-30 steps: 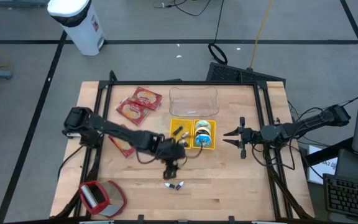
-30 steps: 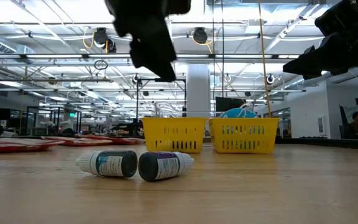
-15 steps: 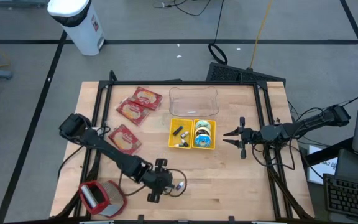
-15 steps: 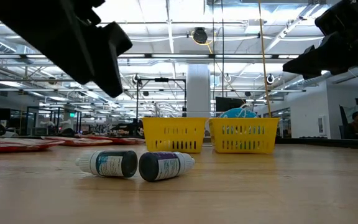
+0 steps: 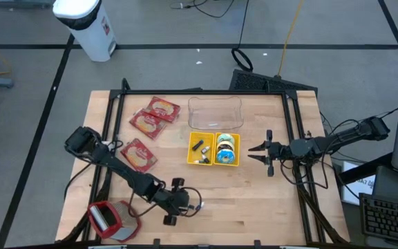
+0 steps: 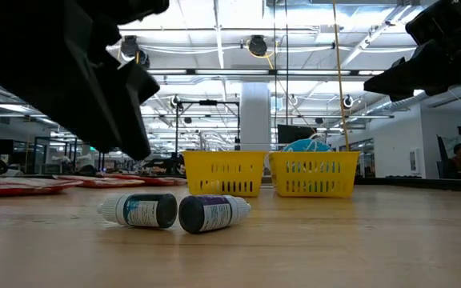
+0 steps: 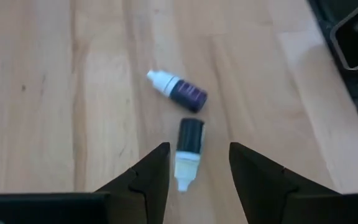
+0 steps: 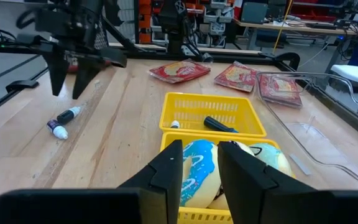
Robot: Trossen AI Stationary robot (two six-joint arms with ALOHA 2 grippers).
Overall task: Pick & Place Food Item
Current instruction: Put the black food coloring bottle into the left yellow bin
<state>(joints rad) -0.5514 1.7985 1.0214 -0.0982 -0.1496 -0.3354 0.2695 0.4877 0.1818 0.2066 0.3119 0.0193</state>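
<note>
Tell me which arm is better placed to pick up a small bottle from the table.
The left. Its claw hangs open just above the two bottles, one lying between its fingers in the left wrist view. The right claw waits beside the yellow baskets, far from them.
</note>
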